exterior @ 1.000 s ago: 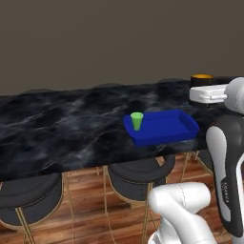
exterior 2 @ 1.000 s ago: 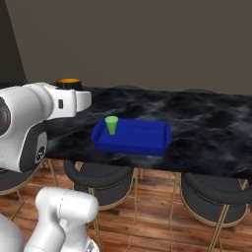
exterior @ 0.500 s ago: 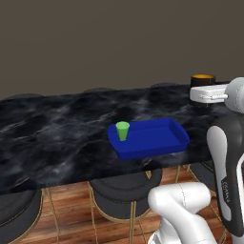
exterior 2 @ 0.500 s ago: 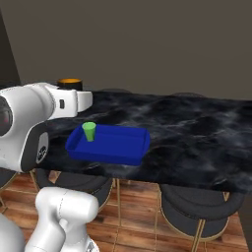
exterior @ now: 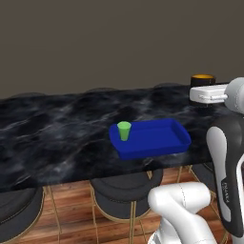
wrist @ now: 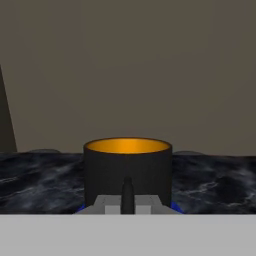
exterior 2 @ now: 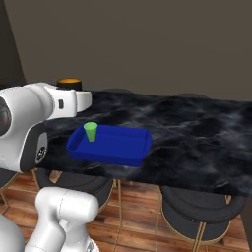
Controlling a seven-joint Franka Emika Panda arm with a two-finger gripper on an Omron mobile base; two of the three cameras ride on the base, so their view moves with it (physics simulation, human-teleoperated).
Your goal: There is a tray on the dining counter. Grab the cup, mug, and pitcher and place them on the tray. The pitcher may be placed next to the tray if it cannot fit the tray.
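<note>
Item: long dining counter (exterior: 52, 128) with a black marble top veined in white, crossing the room from left to right; round dark stools (exterior: 126, 188) with gilt legs tucked beneath its near edge.

Item: small bright green tapered cup (exterior: 124, 130), upright, inside the left end of the tray.

Item: bright blue rectangular tray (exterior: 164, 147) with raised rounded rims, near the counter's front edge; most of its floor bare to the right of the cup.

Item: small black cylindrical mug (wrist: 127, 172) with orange interior, held up in the air on the near side of the tray and above counter level, upright. Handle towards the gripper.

Item: two-finger gripper (wrist: 127, 192), jaws closed on the mug; its dark handle stands between the two fingertips.

Risks, as a judgement: the grip looks narrow, on the handle, so the mug could swing or slip in transit. Lowered too far left, it may knock the green cup over; set on the rounded rim, it may tip.

Arm pose: white forearm upright, hand level and pointing forward across the counter.

Pitcher: not located.
</note>
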